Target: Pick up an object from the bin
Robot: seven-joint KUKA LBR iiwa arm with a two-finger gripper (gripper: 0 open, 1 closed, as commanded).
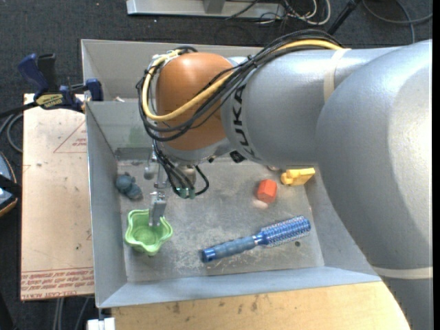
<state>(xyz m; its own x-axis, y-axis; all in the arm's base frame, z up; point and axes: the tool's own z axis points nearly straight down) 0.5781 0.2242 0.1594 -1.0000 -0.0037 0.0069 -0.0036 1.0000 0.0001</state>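
Grey metal bin (103,184), few loose things, floor dusty.

Green cup (146,234): small, scalloped rim like a flower, upright, open mouth up. It sits in the bin's near left corner, close to the left wall. Taken as the landmark.

Gripper (158,215): straight down onto the green cup, its tip at the cup's back rim, on the right-hand part of the mouth. Whether it touches the rim or reaches inside, cannot tell. Open or closed: cannot tell, as the lower end reads as a single thin bar against the cup.

Arm (344,115): comes in from the right, wrist under an orange cover (192,98) with yellow and black cables looped round it, directly behind the cup.

Grey-blue lump (127,185): just behind the cup, slightly left, apart from it.

Blue hairbrush (256,239): right of the cup, lying flat, handle end nearest the cup, bristle head pointing away.

Orange block (266,190): right of and behind the cup, beyond the brush.

Yellow piece (298,176): farther right again, just past the orange block, partly under the arm.
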